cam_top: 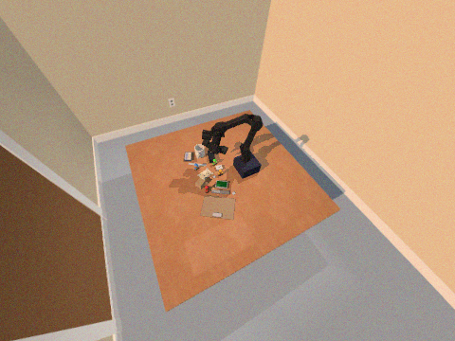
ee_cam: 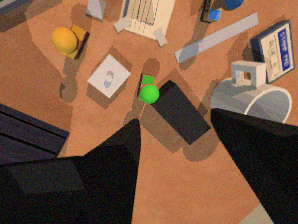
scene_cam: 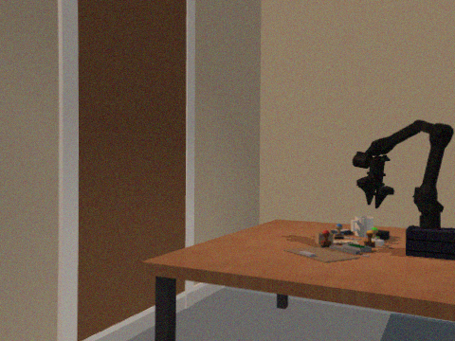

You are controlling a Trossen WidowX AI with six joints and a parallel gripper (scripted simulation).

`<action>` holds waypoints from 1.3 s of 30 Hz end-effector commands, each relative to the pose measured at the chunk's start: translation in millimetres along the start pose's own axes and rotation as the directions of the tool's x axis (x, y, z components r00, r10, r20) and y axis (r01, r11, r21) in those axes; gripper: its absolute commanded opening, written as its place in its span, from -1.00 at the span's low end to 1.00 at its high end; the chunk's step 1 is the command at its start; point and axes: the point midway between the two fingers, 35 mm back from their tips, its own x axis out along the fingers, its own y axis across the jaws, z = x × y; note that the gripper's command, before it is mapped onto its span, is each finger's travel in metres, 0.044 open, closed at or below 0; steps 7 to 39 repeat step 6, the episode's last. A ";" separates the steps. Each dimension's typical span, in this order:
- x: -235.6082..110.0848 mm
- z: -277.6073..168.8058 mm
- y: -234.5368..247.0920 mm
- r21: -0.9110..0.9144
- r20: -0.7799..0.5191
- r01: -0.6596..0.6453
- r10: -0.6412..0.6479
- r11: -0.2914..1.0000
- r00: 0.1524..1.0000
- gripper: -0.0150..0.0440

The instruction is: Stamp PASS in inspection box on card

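Observation:
The PASS stamp [ee_cam: 149, 93] [cam_top: 214, 161] [scene_cam: 374, 230], with a green ball knob, stands upright on the bench beside a black block. My gripper [ee_cam: 174, 119] [cam_top: 214, 152] [scene_cam: 376, 201] is open and empty. It hangs well above the stamp, which stands clear of both fingers. The tan card [cam_top: 223, 205] [scene_cam: 327, 255] lies flat towards the table's front, away from the gripper, with a small pale box [cam_top: 217, 215] near its front edge.
A white mug [ee_cam: 260, 100] [scene_cam: 362, 224] stands right of the block. An orange-knobbed stamp [ee_cam: 65, 40], a white square tile [ee_cam: 108, 76], a grey ruler [ee_cam: 217, 36], a blue box [ee_cam: 277, 47] and a red-knobbed stamp [scene_cam: 325, 233] lie around. The arm's dark base [cam_top: 246, 166] [scene_cam: 428, 242] stands close by.

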 end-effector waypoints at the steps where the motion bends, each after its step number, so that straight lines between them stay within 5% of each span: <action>1: 0.0 0.0 0.0 0.000 0.000 0.000 0.000 1.000 1.000 0.39; 39: 0.0 0.0 0.0 0.000 0.000 0.000 0.000 1.000 1.000 0.39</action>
